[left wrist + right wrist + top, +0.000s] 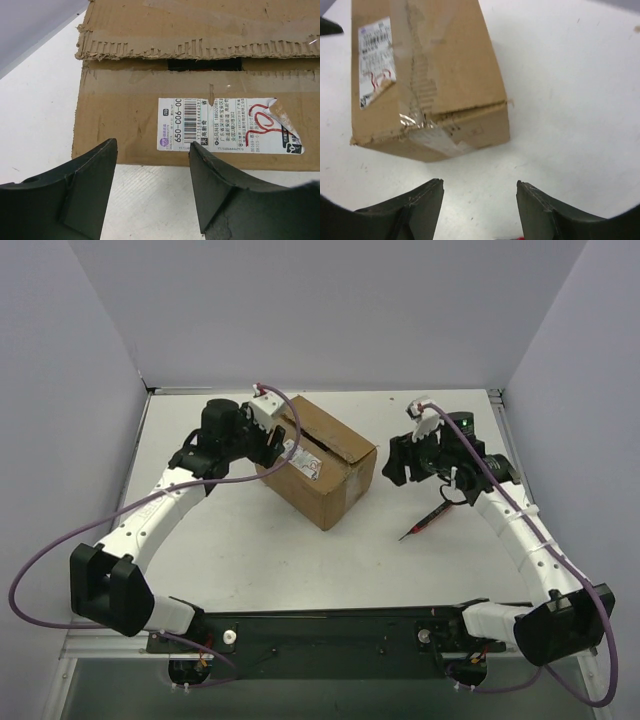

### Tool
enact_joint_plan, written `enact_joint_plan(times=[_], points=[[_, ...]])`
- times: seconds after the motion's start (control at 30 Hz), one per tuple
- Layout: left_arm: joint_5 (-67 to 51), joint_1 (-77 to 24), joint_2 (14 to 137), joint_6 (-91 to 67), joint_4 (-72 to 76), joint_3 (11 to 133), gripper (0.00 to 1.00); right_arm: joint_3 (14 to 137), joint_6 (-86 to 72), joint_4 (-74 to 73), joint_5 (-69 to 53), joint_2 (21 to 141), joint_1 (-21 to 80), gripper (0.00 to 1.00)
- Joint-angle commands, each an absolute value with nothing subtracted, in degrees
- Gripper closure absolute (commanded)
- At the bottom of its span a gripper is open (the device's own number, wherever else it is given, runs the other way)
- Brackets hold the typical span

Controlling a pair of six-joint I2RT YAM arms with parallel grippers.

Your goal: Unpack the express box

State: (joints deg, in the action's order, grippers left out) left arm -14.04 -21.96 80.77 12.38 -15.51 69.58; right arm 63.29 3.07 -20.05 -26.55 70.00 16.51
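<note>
The express box (322,458) is a brown cardboard box with a white printed label, standing mid-table with its top flaps down and a dark slit along their seam. My left gripper (272,445) is open and empty, just left of the box, its tips close to the labelled side. The left wrist view shows the box (200,75), its label (225,125) and my left gripper (152,150) apart from it. My right gripper (397,462) is open and empty, a short way right of the box. The right wrist view shows the box (435,70) ahead of my right gripper (479,187).
A red-and-black pen-like tool (425,522) lies on the table right of the box, below my right gripper. White walls enclose the table on the left, back and right.
</note>
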Motion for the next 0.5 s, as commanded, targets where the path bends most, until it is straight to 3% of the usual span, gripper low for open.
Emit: enact_joint_plan(times=[0.0,0.1,0.17,0.47], points=[[-11.3,-21.1,77.3,9.0,-11.4,66.9,0.31,72.1,5.7,-15.4,-18.1,70.7,21.1,0.35],[-10.3,-19.3,77.9,5.5,-10.0,65.1,0.37,75.1,9.0,-8.6,-12.0,74.3,28.2,0.30],[-12.1,-18.1,78.6,4.0,-9.9,65.1,0.47,76.3,11.1,-4.9,-11.0,77.8,30.5,0.29],[-18.3,-17.9,80.2,2.0,-8.7,63.0,0.49,77.5,19.3,4.8,-4.6,88.4,40.2,0.28]])
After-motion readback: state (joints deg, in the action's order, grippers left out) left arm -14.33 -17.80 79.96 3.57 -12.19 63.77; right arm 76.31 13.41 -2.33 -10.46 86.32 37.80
